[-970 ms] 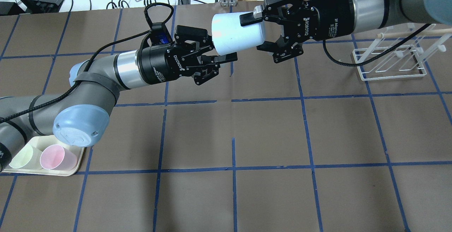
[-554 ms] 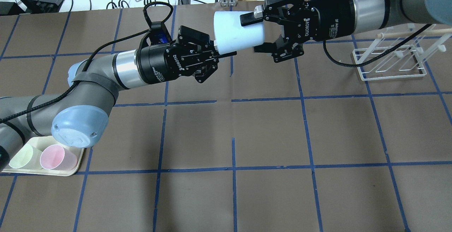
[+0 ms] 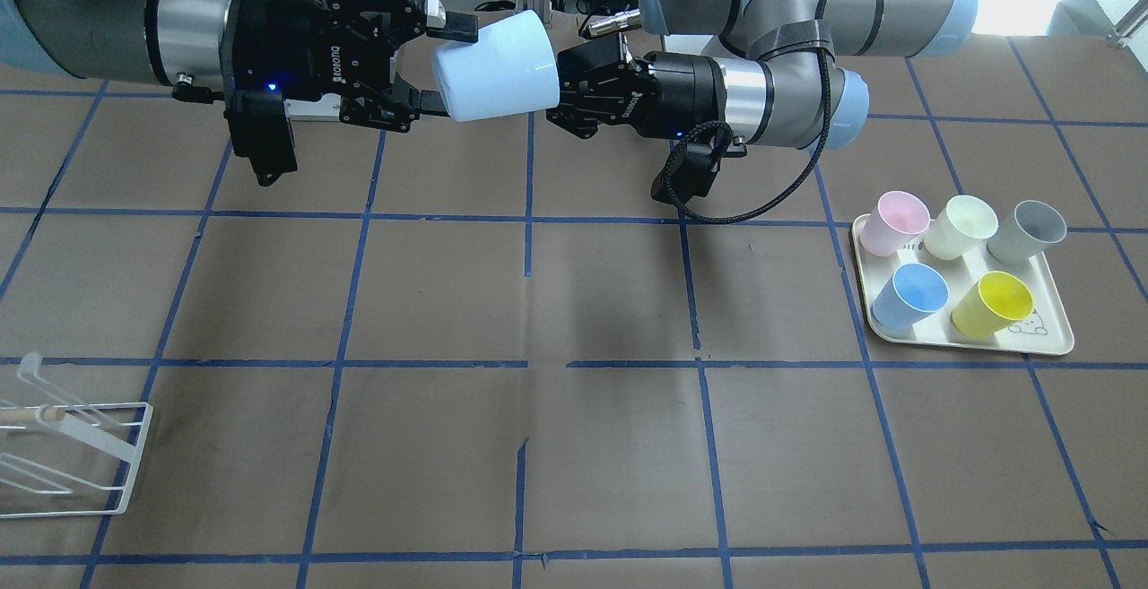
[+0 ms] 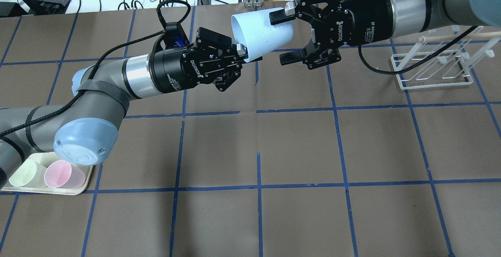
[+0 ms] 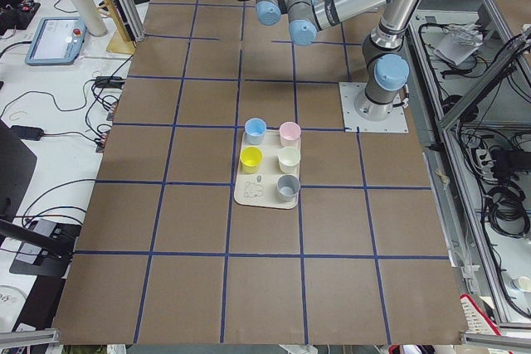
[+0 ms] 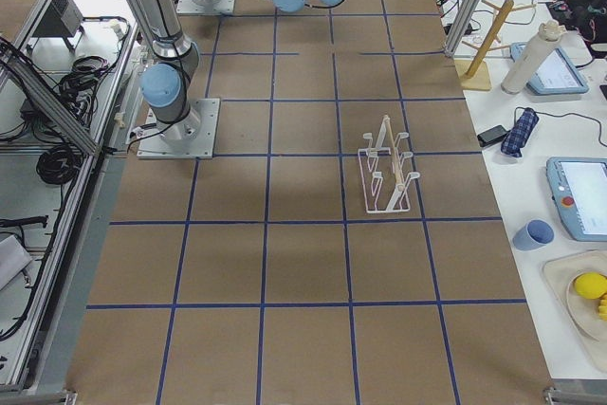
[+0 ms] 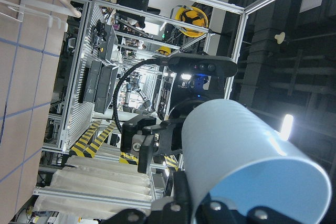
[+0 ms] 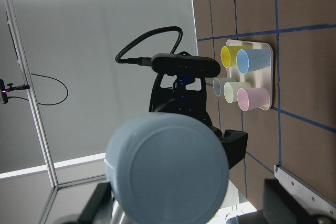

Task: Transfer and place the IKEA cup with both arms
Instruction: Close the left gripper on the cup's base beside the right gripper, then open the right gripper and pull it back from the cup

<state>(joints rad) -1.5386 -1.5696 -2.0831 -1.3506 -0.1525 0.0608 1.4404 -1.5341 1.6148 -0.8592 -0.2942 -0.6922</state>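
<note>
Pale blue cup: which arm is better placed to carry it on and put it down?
Left: the left claw is shut on the cup at its rim; the right claw is open; the tray sits leftward.

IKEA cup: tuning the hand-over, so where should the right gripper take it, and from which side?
Across the side wall near the closed base, from that end. The IKEA cup lies sideways in mid-air, its rim pinched by the left gripper, leaving the base free.

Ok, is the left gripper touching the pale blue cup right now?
Touching. In the overhead exterior view the left gripper has its fingers shut on the lower rim of the IKEA cup, with no gap showing.
</note>
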